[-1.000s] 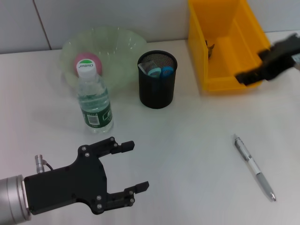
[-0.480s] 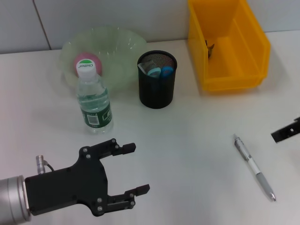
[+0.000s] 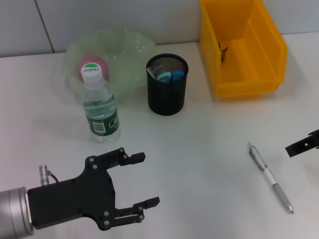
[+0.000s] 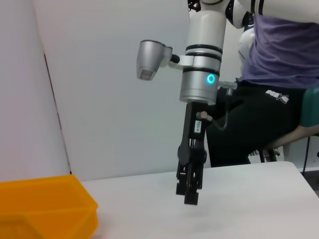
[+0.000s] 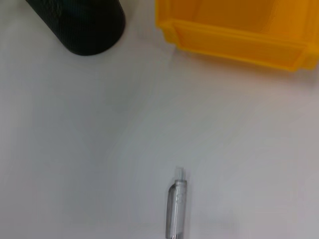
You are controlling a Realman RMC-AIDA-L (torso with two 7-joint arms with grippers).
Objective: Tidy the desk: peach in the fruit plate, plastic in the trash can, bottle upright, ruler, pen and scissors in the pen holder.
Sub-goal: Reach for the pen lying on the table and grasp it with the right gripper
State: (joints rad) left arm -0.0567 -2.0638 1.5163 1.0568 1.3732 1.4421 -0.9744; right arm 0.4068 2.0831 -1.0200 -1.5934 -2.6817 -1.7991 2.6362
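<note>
My left claw hangs spread wide and empty over the surface, the upright bottle just beyond it. Right of it the pen lies flat. My right claw hovers just past the pen, wide open.

You are looking down at a white desk with a smooth matte top, evenly lit and casting only soft shadows. Behind its far edge stands a pale grey wall with a thin dark seam running down it. From the left wrist view you see the same plain wall, and a person in a purple shirt seated on a green chair beyond the desk.
</note>
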